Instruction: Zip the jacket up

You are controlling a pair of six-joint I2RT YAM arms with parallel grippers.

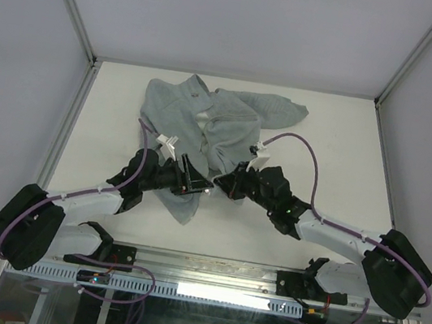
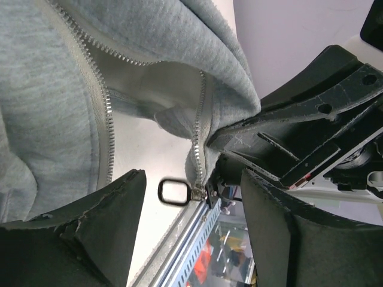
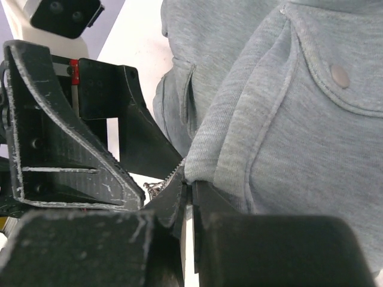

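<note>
The jacket (image 1: 223, 118) lies rumpled in the upper middle of the white worktop (image 1: 325, 146). Its bottom edge points down the picture, toward the two arms. Both sets of jaws meet at that bottom edge, close side by side.

The right jaws are squeezed tight on the bottom edge of the jacket, right next to the low end of the zip. They pin the cloth there.

The left jaws are wide open and hold nothing. In the left wrist view, the little metal zipper pull (image 2: 175, 192) sits low in the middle, in the gap between the two open fingers (image 2: 90, 239). It touches neither one.

From the pull, the zip teeth (image 2: 200, 125) run straight up the picture, away from the jaws. A second row of teeth (image 2: 108, 119) stands apart on the left, so the zip looks open nearly all the way.

The left arm (image 1: 95, 200) is the nearer one to the pull. I think it needs to close on the ring, then drag it along the teeth, away from the arms, while the right jaws hold the edge down
</note>
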